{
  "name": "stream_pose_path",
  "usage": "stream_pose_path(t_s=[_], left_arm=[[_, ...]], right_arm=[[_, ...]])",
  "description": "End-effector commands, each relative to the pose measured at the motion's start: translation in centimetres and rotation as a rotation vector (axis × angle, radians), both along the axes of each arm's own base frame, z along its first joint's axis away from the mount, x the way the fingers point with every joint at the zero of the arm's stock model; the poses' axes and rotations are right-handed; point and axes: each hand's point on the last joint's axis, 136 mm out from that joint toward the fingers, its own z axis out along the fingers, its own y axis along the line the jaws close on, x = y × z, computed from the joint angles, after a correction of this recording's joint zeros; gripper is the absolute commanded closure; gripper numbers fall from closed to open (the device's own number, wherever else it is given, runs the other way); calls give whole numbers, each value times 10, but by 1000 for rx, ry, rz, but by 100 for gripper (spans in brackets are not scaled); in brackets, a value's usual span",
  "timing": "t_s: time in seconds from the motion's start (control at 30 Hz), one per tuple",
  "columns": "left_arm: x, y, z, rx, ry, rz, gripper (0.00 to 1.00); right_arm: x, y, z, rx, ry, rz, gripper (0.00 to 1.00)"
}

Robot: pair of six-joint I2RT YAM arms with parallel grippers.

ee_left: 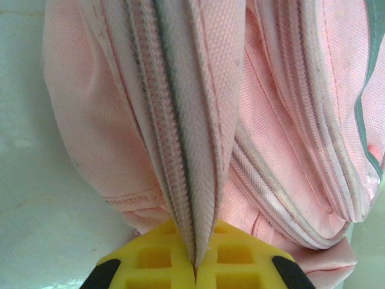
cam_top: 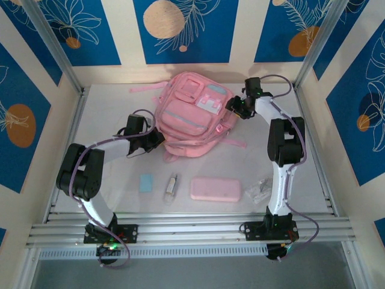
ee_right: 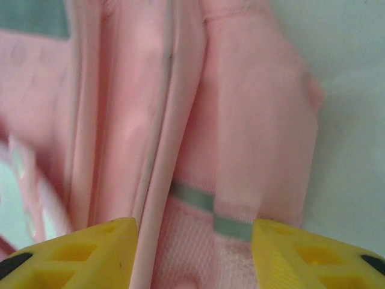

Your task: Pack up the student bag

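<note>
Pinching zip seam (ee_left: 180,150) of student bag (cam_top: 191,114) w/ left tool (ee_left: 195,268), prob. to anchor fabric, tension zip. Straddling bag's opposite side w/ right tool (ee_right: 194,253) spread, nothing gripped. Lying flat on surface (cam_top: 108,162), far half.

Blue floral walls (cam_top: 60,30), white tabletop (cam_top: 108,105)
</note>
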Motion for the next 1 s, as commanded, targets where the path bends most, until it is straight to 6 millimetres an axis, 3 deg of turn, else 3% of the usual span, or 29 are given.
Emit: stream_pose_path(t_s=[0.0, 0.2, 0.53, 0.67, 0.8, 0.97], left_arm=[[8, 4, 13, -5, -59, 1, 100], [7, 5, 12, 13, -54, -6, 100], [4, 12, 9, 49, -45, -10, 100], [5, 13, 10, 51, -49, -9, 100], [8, 14, 8, 34, -50, 4, 100], [28, 32, 6, 86, -85, 62, 100]], right_arm=[[20, 26, 12, 159, -58, 18, 47], [25, 36, 6, 170, -52, 51, 51], [12, 48, 22, 159, -95, 72, 53], [17, 49, 4, 188, -45, 43, 60], [21, 47, -13, 238, -8, 19, 76], [6, 37, -1, 302, -43, -2, 100]])
